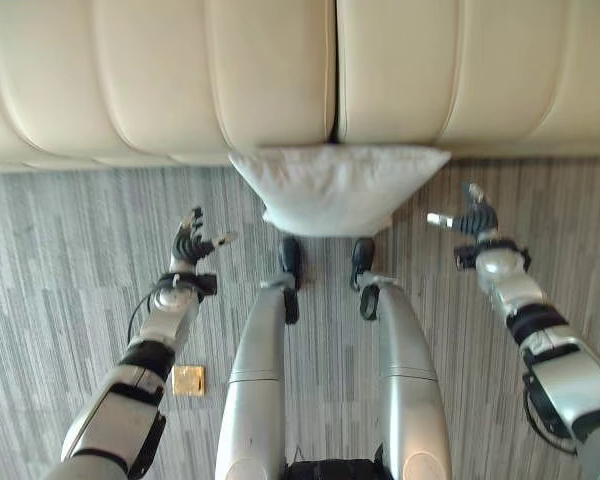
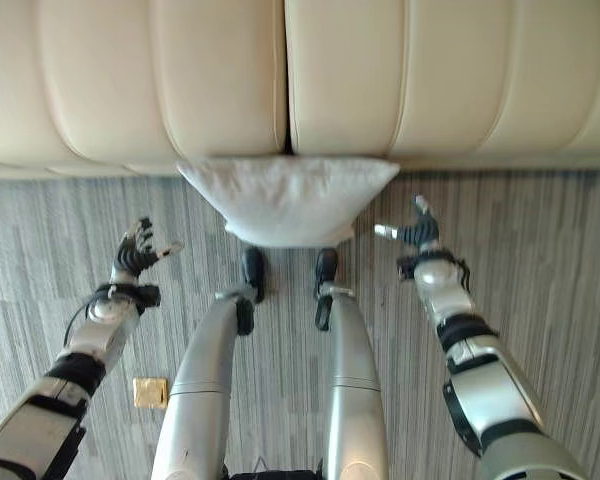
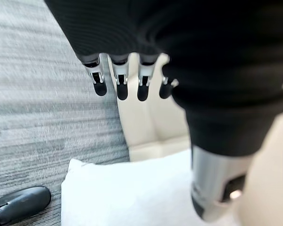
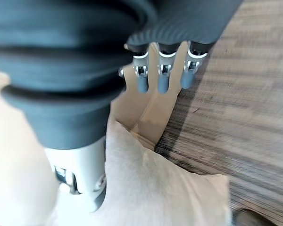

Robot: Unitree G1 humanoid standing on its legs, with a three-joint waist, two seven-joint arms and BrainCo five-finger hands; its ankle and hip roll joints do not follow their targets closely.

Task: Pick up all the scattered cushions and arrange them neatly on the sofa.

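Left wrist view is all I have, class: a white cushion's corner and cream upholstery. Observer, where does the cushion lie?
Observer: The white cushion lies on the grey carpet, against the cream sofa where its two sections meet.
Operator: Is either hand on it?
Observer: No. The left hand and the right hand hover open either side, apart from it.
Operator: Anything else on the floor?
Observer: A small yellow square beside the left arm.

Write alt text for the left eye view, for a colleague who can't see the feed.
A white cushion lies on the grey striped carpet against the base of a cream sofa, below the seam between two seat sections. The robot's left hand and right hand hang open on either side of it, neither touching. A small yellow square lies on the carpet beside the left arm.
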